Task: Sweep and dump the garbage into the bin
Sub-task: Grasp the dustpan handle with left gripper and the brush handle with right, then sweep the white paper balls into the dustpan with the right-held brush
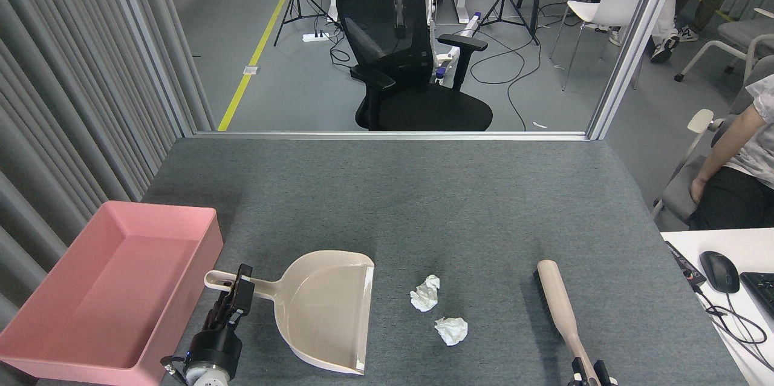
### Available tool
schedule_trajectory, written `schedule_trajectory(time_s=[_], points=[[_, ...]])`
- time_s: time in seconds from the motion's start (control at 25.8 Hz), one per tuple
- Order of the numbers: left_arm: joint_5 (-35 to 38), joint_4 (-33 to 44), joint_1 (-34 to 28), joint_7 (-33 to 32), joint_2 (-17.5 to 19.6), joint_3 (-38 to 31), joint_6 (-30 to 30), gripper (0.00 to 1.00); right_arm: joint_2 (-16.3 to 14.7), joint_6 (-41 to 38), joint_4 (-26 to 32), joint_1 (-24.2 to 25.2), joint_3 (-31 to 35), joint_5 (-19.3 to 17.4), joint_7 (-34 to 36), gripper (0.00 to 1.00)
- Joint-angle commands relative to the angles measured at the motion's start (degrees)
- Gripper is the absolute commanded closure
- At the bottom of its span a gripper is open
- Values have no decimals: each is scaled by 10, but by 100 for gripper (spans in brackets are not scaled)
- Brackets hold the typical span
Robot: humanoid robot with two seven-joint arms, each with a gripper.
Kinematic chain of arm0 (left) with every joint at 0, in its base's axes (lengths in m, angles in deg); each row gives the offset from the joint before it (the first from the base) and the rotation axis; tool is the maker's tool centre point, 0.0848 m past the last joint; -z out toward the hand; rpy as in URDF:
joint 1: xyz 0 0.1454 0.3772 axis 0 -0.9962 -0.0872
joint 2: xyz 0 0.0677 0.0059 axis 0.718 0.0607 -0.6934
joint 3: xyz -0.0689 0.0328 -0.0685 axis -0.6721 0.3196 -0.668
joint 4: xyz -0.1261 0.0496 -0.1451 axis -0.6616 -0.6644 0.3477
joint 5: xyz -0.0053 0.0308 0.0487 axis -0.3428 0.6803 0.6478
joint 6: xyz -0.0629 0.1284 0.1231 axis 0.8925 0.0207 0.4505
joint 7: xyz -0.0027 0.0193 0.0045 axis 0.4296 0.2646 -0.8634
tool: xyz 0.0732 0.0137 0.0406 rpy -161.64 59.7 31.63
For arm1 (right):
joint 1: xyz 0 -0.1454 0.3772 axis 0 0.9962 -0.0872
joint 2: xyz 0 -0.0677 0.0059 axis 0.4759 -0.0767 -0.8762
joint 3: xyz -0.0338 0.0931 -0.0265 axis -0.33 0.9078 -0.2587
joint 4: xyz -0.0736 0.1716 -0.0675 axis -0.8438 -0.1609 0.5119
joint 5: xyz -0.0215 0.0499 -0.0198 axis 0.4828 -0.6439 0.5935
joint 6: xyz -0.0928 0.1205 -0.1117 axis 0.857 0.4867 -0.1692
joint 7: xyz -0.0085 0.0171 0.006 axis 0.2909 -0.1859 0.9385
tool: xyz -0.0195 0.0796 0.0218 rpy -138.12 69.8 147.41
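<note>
Item: sweeping set on the grey bench, task at its start.

Our left pincer [233, 300] was closed on the handle of the beige dustpan [323, 313], near the bench's front edge toward its left side. The pan's open mouth faced right, toward the garbage.

Our right pincer [586, 369] sat at the very front edge, clamped on the end of the brush [559, 307] handle, as far as we could make out; only its tips showed.

Garbage: two crumpled paper balls, one [426, 293] nearer the pan, the other [452, 330] closer to the front edge. Both lay on the bench between pan and brush, outside the pan.

Bin [36, 343]: pink tray at the bench's left front corner, nothing visible inside, just beside the dustpan handle.

Risks, as we judged them: the light balls could roll past the pan's mouth or off the front edge under a fast stroke; the pan could slide left if its lip was not pressed down; a tilt too early on the way to the bin could spill them.
</note>
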Motion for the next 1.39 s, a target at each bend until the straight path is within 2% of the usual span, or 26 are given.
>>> schedule_trajectory(time_s=[0.0, 0.15, 0.23, 0.35, 0.5, 0.62, 0.89, 1.35], points=[[4, 0, -1, 1, -1, 0, 0, 36, -2, -3, 1, 4, -5, 3, 0, 75], [4, 0, -1, 0, -1, 0, -1, 39, -4, -4, 1, 6, -18, 4, 1, 93], [4, 0, -1, 1, -2, 1, -2, 43, -4, -6, 1, 11, -19, 4, 1, 100], [5, 0, -1, 1, -1, 1, -5, 50, -5, -8, 1, 14, -19, 4, 5, 100], [12, 1, -2, 2, -1, 0, -27, 70, -6, -9, 1, 15, -20, 4, 10, 100], [21, 2, -2, 6, -1, 0, -30, 79, -5, -9, 1, 14, -20, 4, 10, 100], [23, 2, -2, 9, -1, 0, -35, 79, -5, -9, 2, 14, -29, 5, 11, 100], [23, 4, -3, 9, 0, 0, -36, 80, 2, -3, 18, 43, -114, 12, 10, 100]])
